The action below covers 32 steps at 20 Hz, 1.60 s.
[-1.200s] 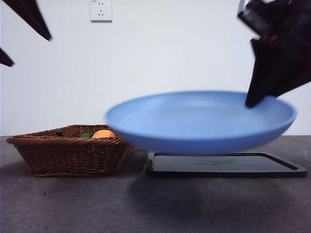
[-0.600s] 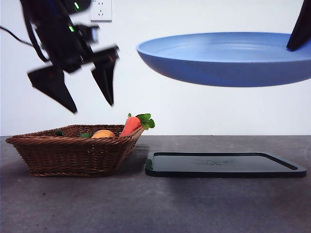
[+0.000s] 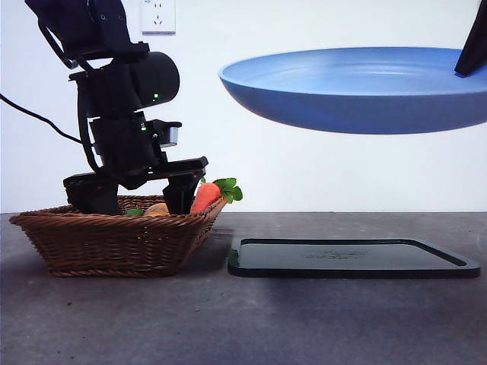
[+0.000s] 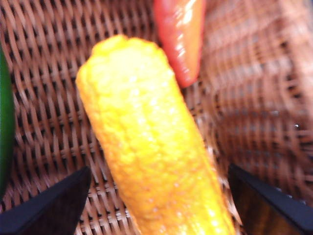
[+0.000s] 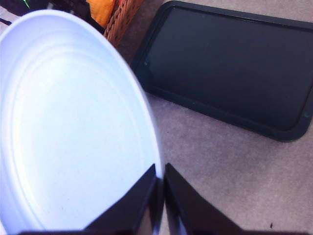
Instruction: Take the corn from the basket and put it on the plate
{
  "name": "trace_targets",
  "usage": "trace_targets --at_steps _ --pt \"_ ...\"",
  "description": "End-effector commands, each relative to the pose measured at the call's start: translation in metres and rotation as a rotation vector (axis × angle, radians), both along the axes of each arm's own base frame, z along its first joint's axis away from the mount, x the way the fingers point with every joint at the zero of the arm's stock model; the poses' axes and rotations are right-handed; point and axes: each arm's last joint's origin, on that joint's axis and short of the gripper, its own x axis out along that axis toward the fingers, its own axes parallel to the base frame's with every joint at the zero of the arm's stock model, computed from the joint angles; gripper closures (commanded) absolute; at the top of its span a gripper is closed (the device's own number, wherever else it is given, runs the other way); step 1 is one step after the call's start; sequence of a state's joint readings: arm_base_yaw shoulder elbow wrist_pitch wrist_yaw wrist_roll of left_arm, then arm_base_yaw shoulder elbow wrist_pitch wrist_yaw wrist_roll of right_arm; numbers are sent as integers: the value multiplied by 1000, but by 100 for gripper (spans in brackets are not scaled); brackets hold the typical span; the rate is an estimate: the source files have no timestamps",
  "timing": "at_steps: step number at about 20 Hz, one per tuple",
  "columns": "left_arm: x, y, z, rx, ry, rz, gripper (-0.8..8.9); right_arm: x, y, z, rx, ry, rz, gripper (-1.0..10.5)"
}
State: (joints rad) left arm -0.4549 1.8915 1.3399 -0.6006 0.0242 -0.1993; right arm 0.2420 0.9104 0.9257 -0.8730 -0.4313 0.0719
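The corn point(image 4: 151, 147), yellow-orange and kernelled, lies on the floor of the woven basket point(image 4: 244, 98). My left gripper point(image 4: 161, 205) is open, one jaw on each side of the cob and neither touching it. In the front view that gripper point(image 3: 137, 204) is down inside the basket point(image 3: 114, 243), whose wall hides most of the corn. The light blue plate point(image 3: 358, 91) hangs high above the table at the right. My right gripper point(image 5: 159, 196) is shut on the plate point(image 5: 73, 122) at its rim.
An orange carrot point(image 3: 205, 196) with green leaves leans on the basket's right edge and lies just past the corn's tip as the carrot point(image 4: 181, 34). A green item point(image 4: 4, 127) lies beside the corn. A black tray point(image 3: 350, 258) rests right of the basket, below the plate.
The left arm came in from the upper left and dropped into the basket, jaws open around the corn. The plate rose from just above the tray and now holds still up high.
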Motion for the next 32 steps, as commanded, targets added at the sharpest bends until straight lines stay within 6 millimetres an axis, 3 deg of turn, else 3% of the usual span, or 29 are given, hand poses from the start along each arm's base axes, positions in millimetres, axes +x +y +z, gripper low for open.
trace_targets --at_steps 1,5,8,11,16,21,23,27,32 --pt "5 -5 2 -12 -19 7 412 1 1 7 9 -26 3 945" --pt "3 -4 1 -6 4 16 567 2 0 7 -9 -35 -11 945" --pt "2 -3 2 -2 17 22 593 2 0 7 -17 -37 -19 945" --pt "2 -3 16 -8 6 23 593 4 0 6 -23 -31 -29 945" --pt "-13 5 69 -82 -130 21 593 24 5 -3 -13 7 -55 945" --pt "-51 9 131 -256 -250 -73 593 66 16 -29 15 87 -97 945" --pt "-64 0 141 -295 -261 -132 593 81 20 -43 27 127 -108 945" --pt "-74 -32 128 -272 -222 -253 593 100 27 -56 118 174 -101 945" --pt "-80 -77 96 -243 -174 -388 593 103 29 -55 163 169 -111 945"
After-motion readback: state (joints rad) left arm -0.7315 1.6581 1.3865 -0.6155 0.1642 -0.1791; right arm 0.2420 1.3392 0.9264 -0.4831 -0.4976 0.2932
